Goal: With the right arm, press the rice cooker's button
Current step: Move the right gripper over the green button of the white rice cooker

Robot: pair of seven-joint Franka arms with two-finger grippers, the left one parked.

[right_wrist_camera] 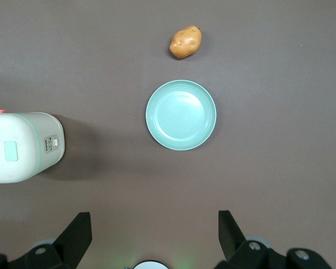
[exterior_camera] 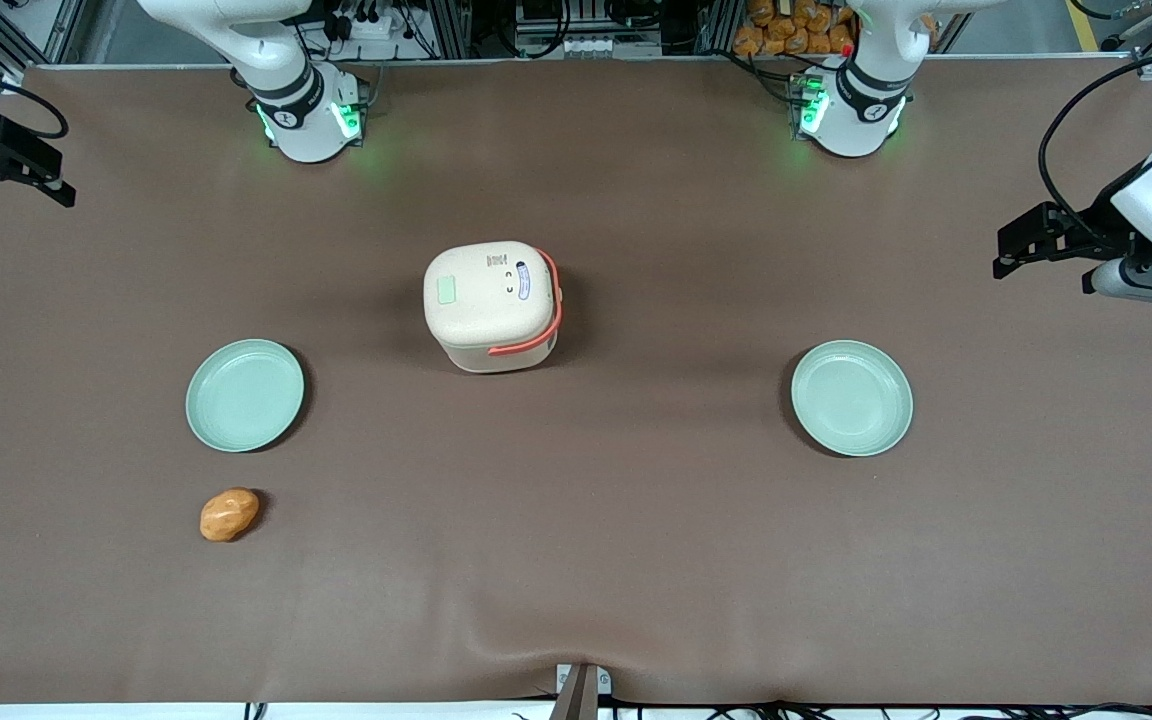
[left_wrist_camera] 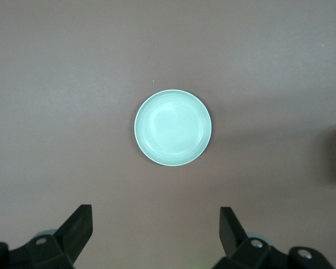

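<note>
The beige rice cooker with its coral-orange handle stands mid-table, lid shut. Its small mint-green button sits on the lid, on the side toward the working arm. The cooker and button also show in the right wrist view. My right gripper hangs high at the working arm's end of the table, far off sideways from the cooker. In its wrist view the gripper is open wide and empty, touching nothing.
A mint-green plate lies between my gripper and the cooker, nearer the front camera; it also shows in the wrist view. An orange-brown potato lies nearer the camera still. A second plate lies toward the parked arm's end.
</note>
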